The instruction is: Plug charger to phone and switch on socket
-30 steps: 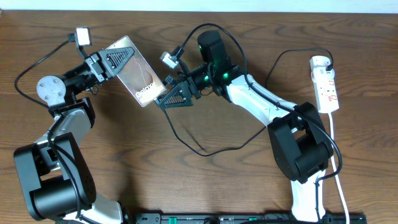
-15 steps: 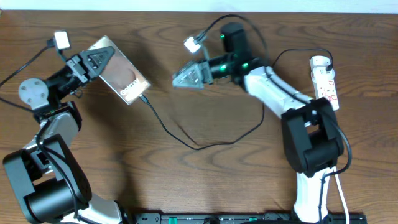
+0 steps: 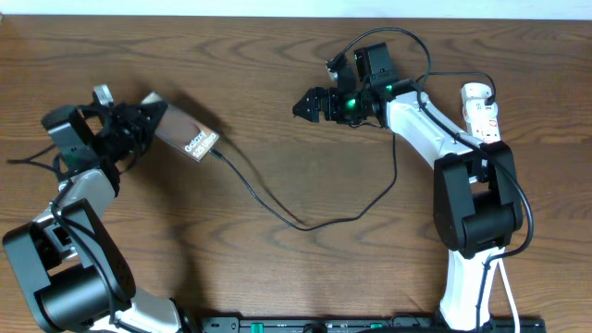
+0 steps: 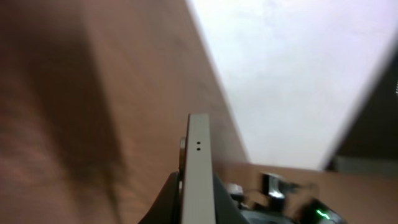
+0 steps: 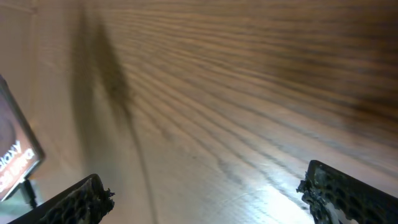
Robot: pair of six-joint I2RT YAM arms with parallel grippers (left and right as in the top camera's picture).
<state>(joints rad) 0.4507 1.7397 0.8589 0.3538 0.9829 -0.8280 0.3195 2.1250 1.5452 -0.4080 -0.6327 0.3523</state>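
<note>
Overhead only, socket [image 3: 483,116], every view, phone [image 3: 190,139]

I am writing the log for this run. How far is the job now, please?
Done, it seems: the charger tip sits in the phone edge. In hand: the left gripper holds the phone; the right gripper is open and empty. Left: switching on the socket, which no gripper touches.

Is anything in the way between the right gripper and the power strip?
Only the charger cable runs across the table between the open right gripper and the socket. Nothing else visible blocks that path.
</note>
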